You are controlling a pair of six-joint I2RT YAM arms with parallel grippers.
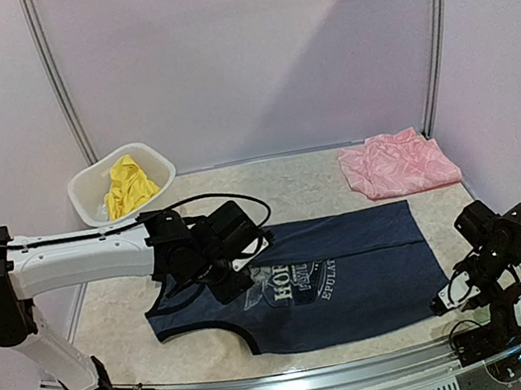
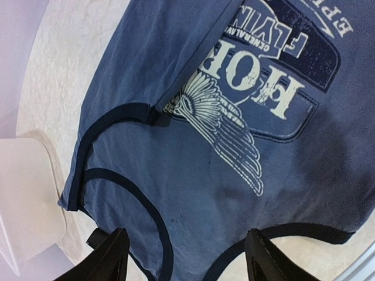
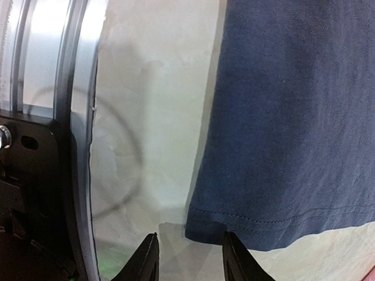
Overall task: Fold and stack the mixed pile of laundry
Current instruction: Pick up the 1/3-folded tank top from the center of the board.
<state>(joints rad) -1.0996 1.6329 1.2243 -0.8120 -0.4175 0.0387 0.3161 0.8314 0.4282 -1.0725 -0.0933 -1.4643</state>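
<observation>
The navy sleeveless top (image 1: 355, 274) with pale print lies spread flat on the table, its straps to the left and its hem to the right. Its far edge is folded over near the print (image 2: 193, 52). My left gripper (image 1: 233, 279) hovers open over the strap end, and in the left wrist view (image 2: 188, 263) the cloth (image 2: 193, 193) lies between the fingers, ungripped. My right gripper (image 1: 448, 299) is open at the near right hem corner (image 3: 214, 229), which lies just ahead of the fingertips (image 3: 190, 260). The pink ruffled piece (image 1: 396, 163) lies at the back right. The yellow piece (image 1: 128, 186) sits in the tub.
The white plastic tub (image 1: 88, 190) stands at the back left corner. The metal rail of the table's near edge (image 1: 303, 379) runs close beside my right gripper, and shows in the right wrist view (image 3: 64, 117). Curtain walls close in the table on three sides.
</observation>
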